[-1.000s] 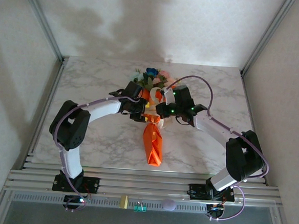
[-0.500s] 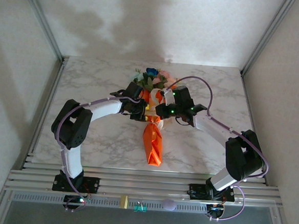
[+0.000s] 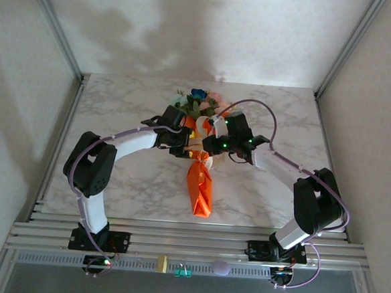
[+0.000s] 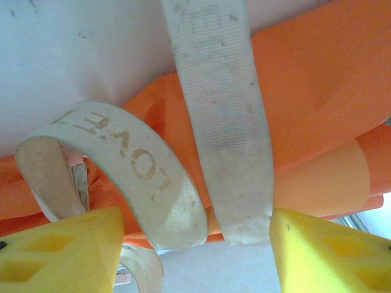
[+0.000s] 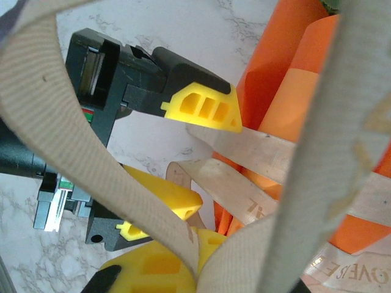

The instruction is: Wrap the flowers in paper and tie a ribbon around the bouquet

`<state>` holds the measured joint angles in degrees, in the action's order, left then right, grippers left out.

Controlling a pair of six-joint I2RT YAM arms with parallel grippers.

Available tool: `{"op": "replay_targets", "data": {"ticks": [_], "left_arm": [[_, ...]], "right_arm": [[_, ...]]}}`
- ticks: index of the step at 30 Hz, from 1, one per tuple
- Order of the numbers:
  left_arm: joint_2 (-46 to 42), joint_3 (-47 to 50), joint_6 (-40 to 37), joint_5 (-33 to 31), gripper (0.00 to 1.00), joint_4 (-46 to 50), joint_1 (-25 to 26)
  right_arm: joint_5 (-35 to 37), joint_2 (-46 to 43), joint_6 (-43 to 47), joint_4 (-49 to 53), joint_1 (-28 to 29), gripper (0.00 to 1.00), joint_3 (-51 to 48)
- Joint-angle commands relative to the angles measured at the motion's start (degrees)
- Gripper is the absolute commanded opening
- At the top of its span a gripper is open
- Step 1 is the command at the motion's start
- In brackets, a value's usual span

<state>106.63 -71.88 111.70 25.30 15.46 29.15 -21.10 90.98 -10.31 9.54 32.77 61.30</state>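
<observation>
tying the ribbon (image 4: 217,110), i judge. left pincer (image 4: 195,241) stands apart, 2 strands between its jaws over the paper (image 4: 317,91); right pincer (image 5: 198,259) seems clamped on ribbon. next: pinch 1 strand, pull snug.

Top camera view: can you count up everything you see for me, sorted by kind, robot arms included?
Robot arms: 2 (left arm, right arm)
Orange paper wrap: 1
Bunch of flowers: 1
Cream ribbon: 1
Small bits on the front rail: 3 (yellowish block, green clip, pale lump)
Total: 8
</observation>
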Motion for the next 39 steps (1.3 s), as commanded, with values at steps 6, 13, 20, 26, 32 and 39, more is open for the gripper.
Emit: {"op": "replay_targets", "data": {"ticks": [6,13,20,26,32,39], "left_arm": [[3.2,-2.4,-0.1,0.3,0.56,0.0,-0.7],[3.9,-2.7,-1.2,0.3,0.40,1.5,-0.8],[2.2,-2.2,-1.7,-0.1,0.35,2.7,-0.8],[1.2,-1.4,-2.1,-0.5,0.24,3.7,-0.7],[0.6,-1.1,-2.3,-1.5,0.13,3.5,-0.7],[-0.5,0.4,-2.4,-1.5,0.07,2.2,-0.6]], "right_arm": [[-1.3,1.0,-0.2,1.0,-0.3,0.00,2.2],[-1.6,1.5,-0.2,1.2,-0.3,0.00,2.7],[-1.5,1.7,0.1,1.9,-0.3,0.00,3.6],[-1.4,1.9,0.5,2.9,-0.3,0.00,4.1],[-1.7,2.4,0.4,5.2,-0.4,0.00,5.1],[-3.0,7.5,-3.6,14.3,-1.6,0.00,12.9]]}}
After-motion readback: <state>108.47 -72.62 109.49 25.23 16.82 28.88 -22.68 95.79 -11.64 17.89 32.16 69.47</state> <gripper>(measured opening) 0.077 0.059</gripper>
